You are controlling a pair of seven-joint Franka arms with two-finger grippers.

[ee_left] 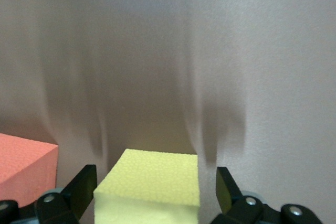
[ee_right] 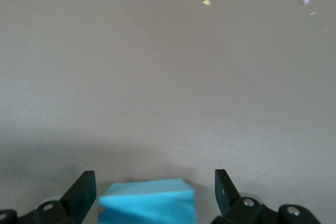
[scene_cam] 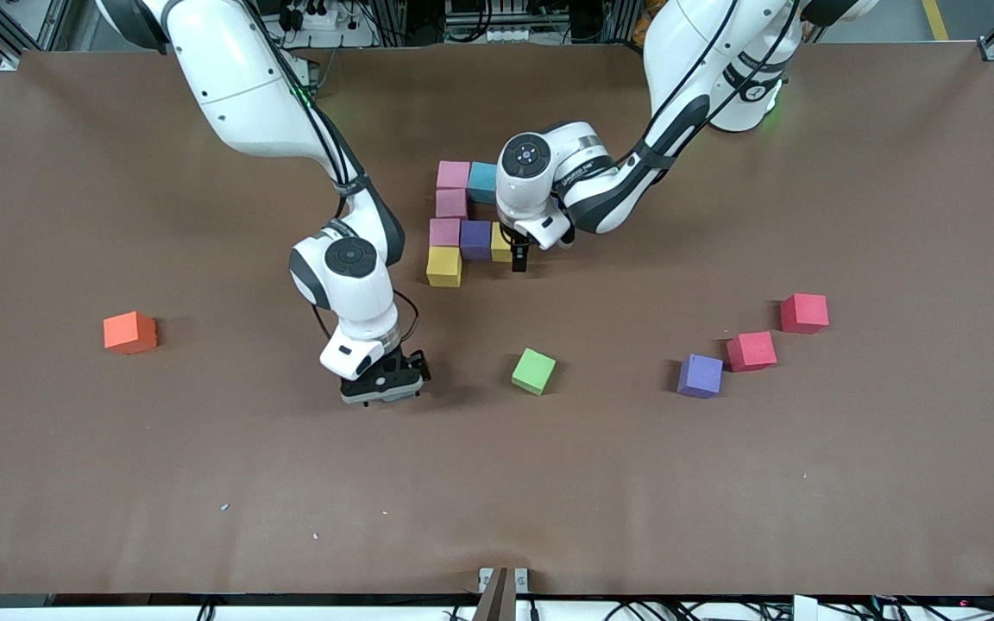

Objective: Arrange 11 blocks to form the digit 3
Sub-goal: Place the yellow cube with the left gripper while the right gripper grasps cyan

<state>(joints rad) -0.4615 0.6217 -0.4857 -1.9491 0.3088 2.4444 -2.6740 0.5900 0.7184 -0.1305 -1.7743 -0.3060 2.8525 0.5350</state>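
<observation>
The digit 3 (scene_cam: 462,224) is only partly built, at the middle of the tabletop (scene_cam: 894,483) toward the robots' bases. It has three pink blocks (scene_cam: 451,203) in a column, a blue block (scene_cam: 482,181) beside the top one, a purple block (scene_cam: 475,240) beside the lowest pink one, and a yellow block (scene_cam: 443,266) at the end nearer to the front camera. A second yellow block (scene_cam: 501,242) sits beside the purple one, and the left tool (scene_cam: 519,256) stands low around it. In the left wrist view this yellow block (ee_left: 152,187) lies between the two fingers (ee_left: 84,190), which are spread with a small gap on each side, so I judge it is released, not held.

The risk here is that a finger drags the foam cube when the left tool lifts, and this would open a gap in the middle bar or push the purple neighbour.

The right tool (scene_cam: 383,384) is low over the tabletop, nearer to the front camera than the figure. Its jaws stand wide, and another blue block (ee_right: 147,200) lies between them, not yet gripped. If the jaws close off-centre, the cube may turn or slip out.

The orange block (scene_cam: 129,332), the green block (scene_cam: 534,371) and a second purple block (scene_cam: 701,376) lie apart. Two red cubes (scene_cam: 773,332) are close to that purple one and could be knocked or taken by mistake.
</observation>
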